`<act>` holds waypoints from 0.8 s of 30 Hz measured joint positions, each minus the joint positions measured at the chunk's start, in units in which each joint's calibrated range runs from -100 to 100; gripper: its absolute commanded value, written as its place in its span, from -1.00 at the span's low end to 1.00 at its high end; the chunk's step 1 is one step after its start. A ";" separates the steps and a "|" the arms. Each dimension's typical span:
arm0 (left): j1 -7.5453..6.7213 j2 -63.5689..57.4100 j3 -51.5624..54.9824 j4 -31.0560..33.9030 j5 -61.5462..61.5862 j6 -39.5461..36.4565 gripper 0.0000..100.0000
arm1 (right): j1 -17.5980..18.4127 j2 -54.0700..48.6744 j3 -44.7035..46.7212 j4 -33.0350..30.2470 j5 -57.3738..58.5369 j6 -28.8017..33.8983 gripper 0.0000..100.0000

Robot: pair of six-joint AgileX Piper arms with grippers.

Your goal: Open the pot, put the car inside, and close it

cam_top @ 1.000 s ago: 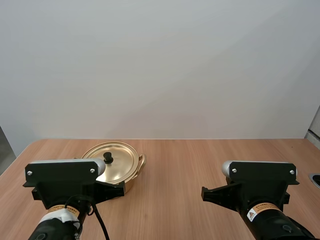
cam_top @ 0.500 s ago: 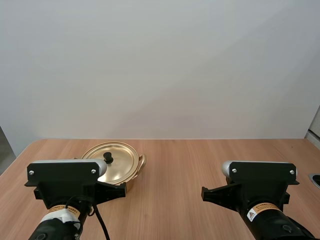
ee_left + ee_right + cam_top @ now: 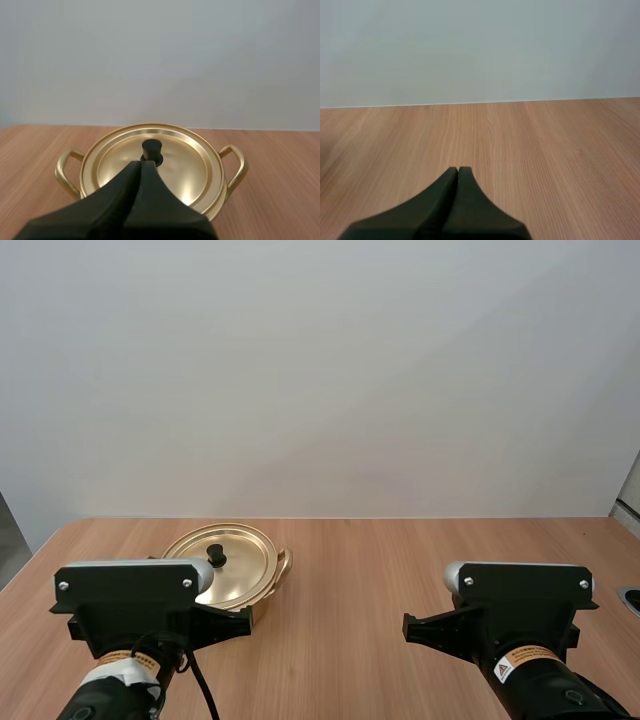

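Wooden table (image 3: 400, 570) by a plain pale wall (image 3: 320, 390), two black grippers shut tight, and a shiny round gold metal pot (image 3: 240, 560) with its lid on.

My left gripper (image 3: 140, 163) has its two fingers pressed together into one dark wedge, and it holds nothing. Its tip points at the small black knob (image 3: 152, 149) in the middle of the flat gold lid (image 3: 190, 172) and is still some way short of it. The lid sits flat on the pot, and a gold loop handle (image 3: 237, 162) sticks out on each side. My right gripper (image 3: 458, 170) is pressed shut too, with nothing in it, over plain wood. From up high, the pot sits on the left part of the table, just in front of my left arm (image 3: 125, 605) and well apart from my right arm (image 3: 520, 605).
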 measured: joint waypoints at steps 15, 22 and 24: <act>0.00 0.00 0.00 0.00 -2.67 0.00 -1.00 | 0.00 0.00 0.00 0.00 0.00 0.00 -1.00; 0.00 0.00 0.00 0.00 -2.67 0.00 -1.00 | 0.00 0.00 0.00 0.00 0.00 0.00 -1.00; 0.00 0.00 0.00 0.00 -2.67 0.00 -1.00 | 0.00 0.00 0.00 0.00 0.00 0.00 -1.00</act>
